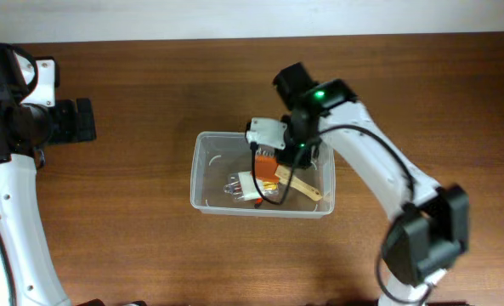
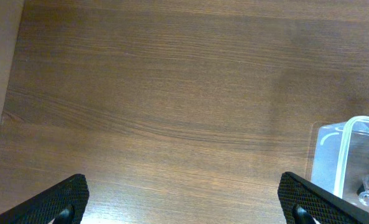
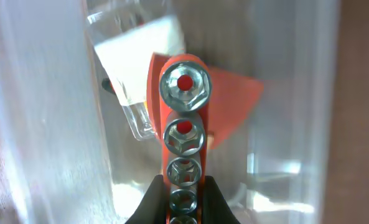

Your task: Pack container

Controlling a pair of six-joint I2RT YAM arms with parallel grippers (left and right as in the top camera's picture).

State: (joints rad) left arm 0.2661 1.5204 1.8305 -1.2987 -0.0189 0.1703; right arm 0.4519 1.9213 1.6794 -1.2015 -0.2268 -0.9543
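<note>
The clear plastic container [image 1: 207, 170] sits at the table's middle; its corner shows in the left wrist view [image 2: 346, 155], and its walls fill the right wrist view [image 3: 41, 124]. My right gripper [image 3: 183, 196] is shut on an orange rail of metal sockets [image 3: 183, 124] and holds it inside the container, at the upper right part [image 1: 268, 161]. Under it lie a white packet [image 1: 246, 185], an orange piece [image 3: 237, 102] and a wooden stick [image 1: 301, 184]. My left gripper [image 2: 184, 205] is open and empty over bare table, far left of the container.
The brown wooden table [image 1: 133, 102] surrounds the container. The left arm's body [image 1: 14, 119] stands at the left edge. The right arm [image 1: 396, 187] reaches in from the lower right. A pale wall strip runs along the table's far edge.
</note>
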